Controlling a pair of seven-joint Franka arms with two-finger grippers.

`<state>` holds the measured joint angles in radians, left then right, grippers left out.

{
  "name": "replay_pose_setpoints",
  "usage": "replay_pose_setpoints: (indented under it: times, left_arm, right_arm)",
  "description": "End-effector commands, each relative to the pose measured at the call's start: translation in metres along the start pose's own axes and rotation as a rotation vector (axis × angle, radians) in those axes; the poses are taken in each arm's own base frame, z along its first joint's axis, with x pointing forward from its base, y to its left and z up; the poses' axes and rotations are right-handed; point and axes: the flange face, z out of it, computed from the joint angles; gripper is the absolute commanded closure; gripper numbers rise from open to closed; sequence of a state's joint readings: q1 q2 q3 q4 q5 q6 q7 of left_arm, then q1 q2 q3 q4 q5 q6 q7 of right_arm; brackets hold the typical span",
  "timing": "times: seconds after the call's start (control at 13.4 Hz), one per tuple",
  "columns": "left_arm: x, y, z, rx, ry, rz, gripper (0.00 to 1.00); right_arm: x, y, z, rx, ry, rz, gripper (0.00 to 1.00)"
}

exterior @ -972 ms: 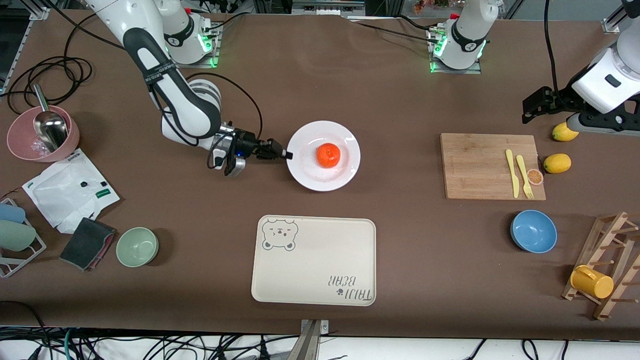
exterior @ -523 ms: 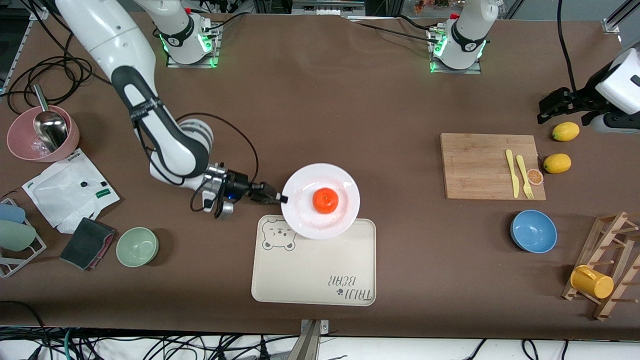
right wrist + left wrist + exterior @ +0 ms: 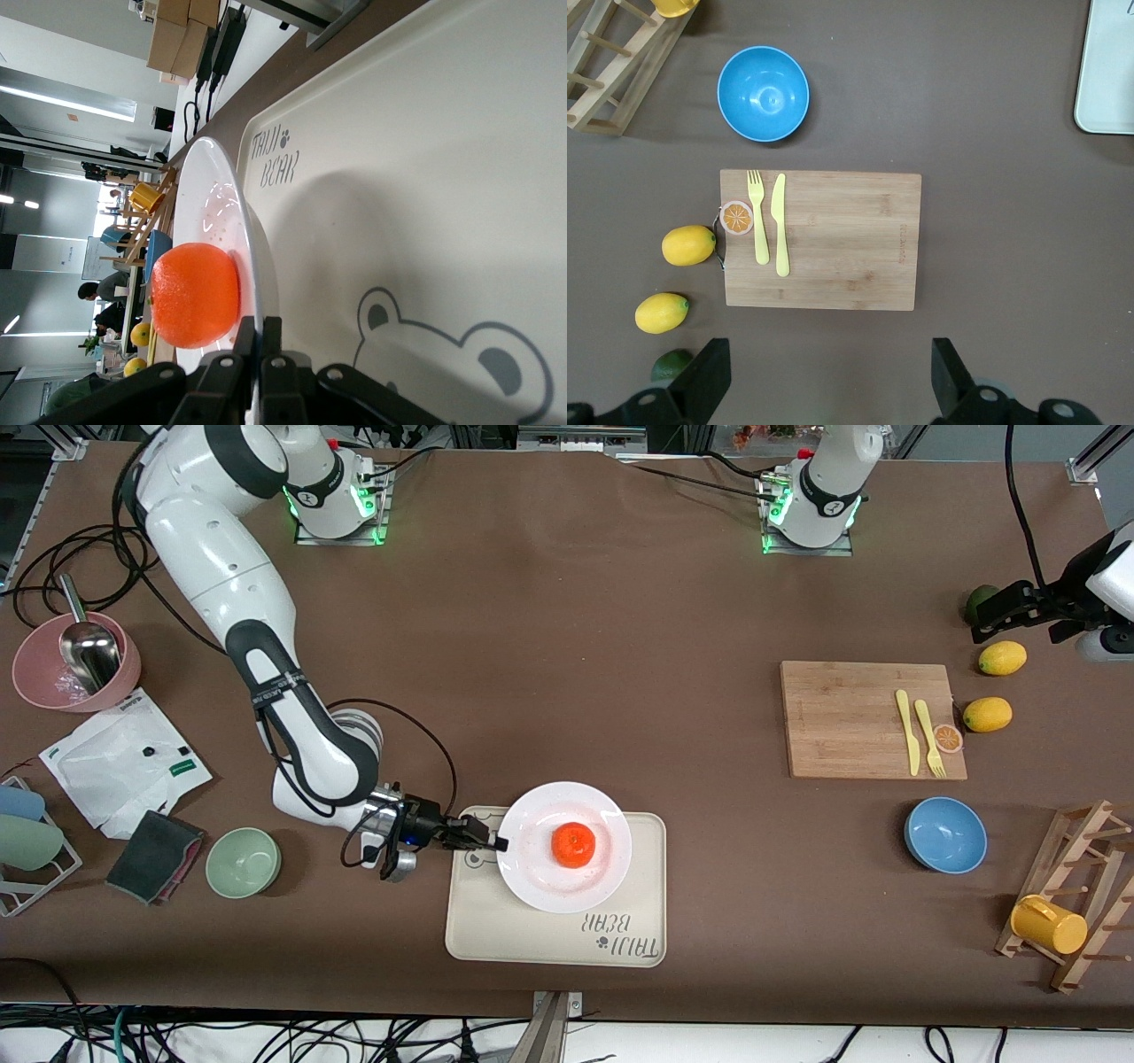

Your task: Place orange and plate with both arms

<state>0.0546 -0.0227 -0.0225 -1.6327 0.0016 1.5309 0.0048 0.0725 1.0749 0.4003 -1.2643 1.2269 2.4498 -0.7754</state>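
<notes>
While its right gripper (image 3: 496, 843) stays clenched on the rim of the plate (image 3: 532, 877), the right arm carries plate and orange (image 3: 573, 844) over the cream bear-printed tray (image 3: 549, 943) at the table's near edge. Lowering flat and letting go looks next; the tray's lettering seems to read "TAIJI BEAR". Far off, the left gripper (image 3: 1019, 607) waits with jaws spread, empty, above the lemons (image 3: 1002, 658).

Bright, even overhead light; sharp.
</notes>
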Motion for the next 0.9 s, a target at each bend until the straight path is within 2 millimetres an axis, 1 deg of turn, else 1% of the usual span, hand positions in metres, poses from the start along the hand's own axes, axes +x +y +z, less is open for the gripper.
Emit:
replay_pose_setpoints:
  times: [0.0,0.22,0.37,0.45,0.52,0.6,0.75,0.82]
  left_arm:
    - [0.000,0.004,-0.006,0.001,0.002,0.013,0.00]
    - [0.001,0.011,-0.006,0.003,0.005,0.027,0.00]
    - [0.001,0.012,-0.006,0.003,0.005,0.029,0.00]
    - [0.001,0.011,-0.006,0.003,0.005,0.027,0.00]
    - [0.001,0.008,-0.006,0.003,0.007,0.021,0.00]
    - [0.001,0.007,-0.006,0.003,0.007,0.019,0.00]
    - [0.005,0.008,0.000,0.002,-0.005,0.024,0.00]
    - [0.005,0.007,0.001,0.002,-0.007,0.024,0.00]
  right_arm:
    - [0.017,0.010,0.014,0.006,0.028,-0.011,1.00]
    - [0.015,0.018,0.017,0.004,0.027,-0.010,1.00]
    - [0.011,0.023,0.020,0.003,0.023,-0.010,1.00]
    - [0.010,0.025,0.021,-0.001,0.020,-0.011,0.96]
    - [0.010,0.026,0.020,-0.005,0.022,-0.009,0.79]
    - [0.009,0.026,0.020,-0.006,0.019,-0.011,0.78]
    - [0.008,0.026,0.021,-0.008,0.016,-0.012,0.58]
    - [0.009,0.023,0.019,-0.009,0.017,-0.011,0.45]
